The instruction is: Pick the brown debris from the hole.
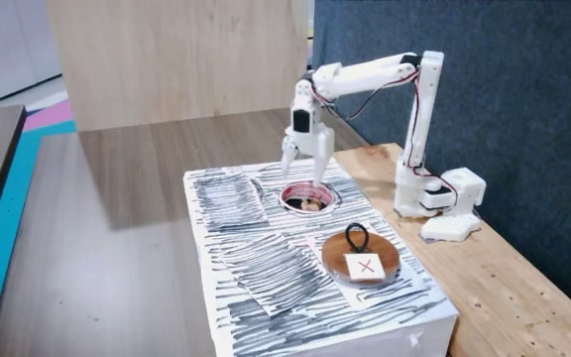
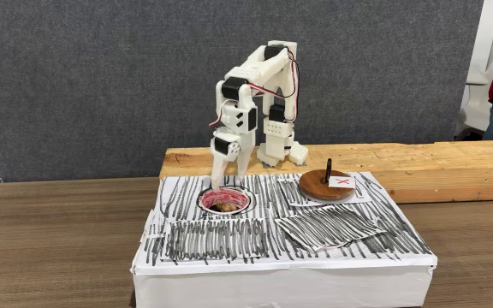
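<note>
— Where do we have our arm?
— Reaching out from its base, elbow bent, wrist turned straight down.
— And our gripper (image 1: 292, 167)?
— Pointing down, fingertips low (image 2: 219, 180) — its jaws are about half open.

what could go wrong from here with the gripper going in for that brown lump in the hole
1. The gripper hangs by the far rim of the hole; its fingertips may catch that pinkish rim rather than drop inside.
2. The brown debris sits low within the opening, so the fingers may close above it or push it deeper.
3. The striped paper around the hole looks loose and could lift or snag.
</note>
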Robot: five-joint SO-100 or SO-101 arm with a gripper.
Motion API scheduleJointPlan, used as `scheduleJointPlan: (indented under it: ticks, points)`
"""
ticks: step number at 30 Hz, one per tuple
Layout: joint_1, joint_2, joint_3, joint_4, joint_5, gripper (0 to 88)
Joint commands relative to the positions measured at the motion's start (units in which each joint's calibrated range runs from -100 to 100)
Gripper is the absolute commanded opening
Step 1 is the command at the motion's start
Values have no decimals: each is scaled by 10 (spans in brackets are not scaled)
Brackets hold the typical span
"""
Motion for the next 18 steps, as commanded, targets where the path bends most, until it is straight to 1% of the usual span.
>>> scheduleJointPlan:
  ticks: [1, 13, 18]
  points:
    - [2, -24, 31, -20, 2, 291]
    - [7, -14, 35, -38, 1, 291]
    - [8, -14, 53, -65, 2, 291]
